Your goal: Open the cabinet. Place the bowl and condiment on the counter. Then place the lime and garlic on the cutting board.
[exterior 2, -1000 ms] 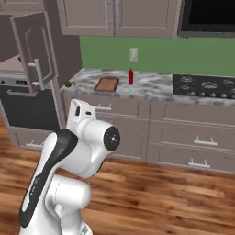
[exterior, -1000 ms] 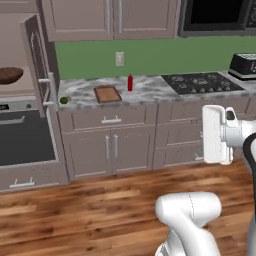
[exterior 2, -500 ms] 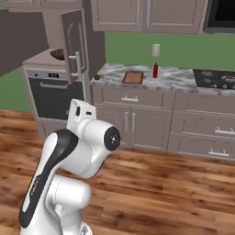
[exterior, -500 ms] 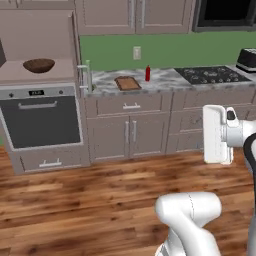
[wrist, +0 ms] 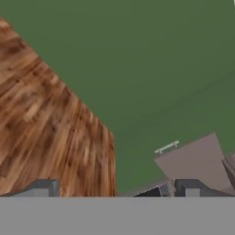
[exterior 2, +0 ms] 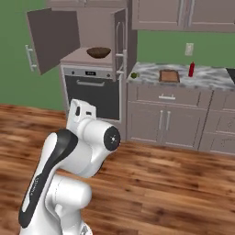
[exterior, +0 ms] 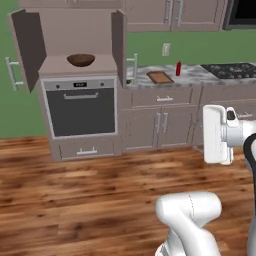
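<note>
The cabinet (exterior: 75,30) stands open, its doors (exterior 2: 53,39) swung wide. On its shelf above the oven sits the brown bowl (exterior: 81,60) (exterior 2: 98,52). On the marble counter (exterior: 192,77) to the right stand the red condiment (exterior: 178,68) (exterior 2: 192,69) and the cutting board (exterior: 159,77) (exterior 2: 169,75). The lime (exterior 2: 134,75) lies at the counter's left end. The garlic is hidden. My gripper (wrist: 117,190) is open and holds nothing; it hangs far back from the cabinet, facing the green wall and floor.
A black oven (exterior: 80,107) fills the space under the cabinet shelf, a drawer (exterior: 86,148) below it. A cooktop (exterior: 231,70) lies at the counter's right. Wall cabinets (exterior 2: 183,13) hang above the counter. Wide wooden floor (exterior: 75,190) separates me from the cabinets.
The whole scene has shifted right as the base moved; the open cabinet with the bowl is now in front. The arm keeps its pose and the gripper stays open.
</note>
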Robot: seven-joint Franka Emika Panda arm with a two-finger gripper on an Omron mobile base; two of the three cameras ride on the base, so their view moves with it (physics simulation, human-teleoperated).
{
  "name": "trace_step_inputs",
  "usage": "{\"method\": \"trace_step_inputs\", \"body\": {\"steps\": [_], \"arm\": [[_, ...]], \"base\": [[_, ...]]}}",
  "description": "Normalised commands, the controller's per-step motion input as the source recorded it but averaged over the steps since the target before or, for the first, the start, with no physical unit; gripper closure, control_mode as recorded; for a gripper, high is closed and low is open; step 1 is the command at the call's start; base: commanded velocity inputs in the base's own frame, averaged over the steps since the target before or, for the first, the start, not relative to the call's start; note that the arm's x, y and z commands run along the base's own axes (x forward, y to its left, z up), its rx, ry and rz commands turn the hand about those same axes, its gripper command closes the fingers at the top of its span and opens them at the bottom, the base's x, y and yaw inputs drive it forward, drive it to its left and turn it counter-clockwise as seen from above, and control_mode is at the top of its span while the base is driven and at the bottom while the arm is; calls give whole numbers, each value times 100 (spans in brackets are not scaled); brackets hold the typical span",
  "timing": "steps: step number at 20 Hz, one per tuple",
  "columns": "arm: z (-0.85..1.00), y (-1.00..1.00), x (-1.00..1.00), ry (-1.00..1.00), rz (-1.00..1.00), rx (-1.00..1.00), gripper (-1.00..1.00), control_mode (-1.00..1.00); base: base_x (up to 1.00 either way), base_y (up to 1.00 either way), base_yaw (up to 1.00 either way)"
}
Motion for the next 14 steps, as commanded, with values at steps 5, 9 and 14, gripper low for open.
{"method": "trace_step_inputs", "body": {"steps": [5,9,14], "arm": [[0,0,0,0,0,0,-100,100],[0,0,0,0,0,0,-100,100],[0,0,0,0,0,0,-100,100]], "base": [[-28,91,6],[-7,80,2],[18,64,0]]}}
